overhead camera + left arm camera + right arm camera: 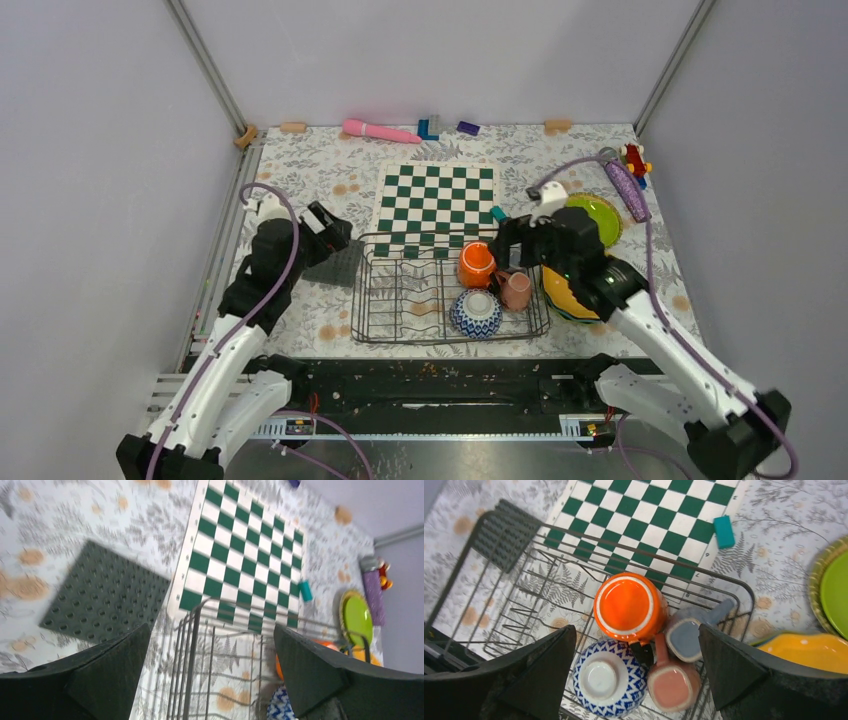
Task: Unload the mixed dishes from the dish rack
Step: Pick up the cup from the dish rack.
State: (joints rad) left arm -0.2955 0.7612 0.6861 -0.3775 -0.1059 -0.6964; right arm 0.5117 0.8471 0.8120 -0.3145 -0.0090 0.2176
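The dish rack [405, 295], a dark wire basket with upright tines, sits on the table [300, 170] at the near edge of the green-and-white chessboard [436, 205]. Its left half is bare wire; the dishes crowd its right end. An orange cup [628, 605] stands upside down, its base ringed in white. Just nearer lies a blue-and-white patterned bowl [606, 682], also inverted, its white foot ring up. A pink mug [672, 686] is beside the bowl, and a small grey cup [685, 639] leans between the mug and the orange cup. Outside the rack, to its right, lie a yellow-orange plate [804, 650] and a lime green plate [836, 597]. The right pincer [636, 645] hovers released above the cups, its jaws wide apart. The left pincer [210, 630], likewise released, hangs over the rack's far left corner, near a dark grey studded mat [100, 597].
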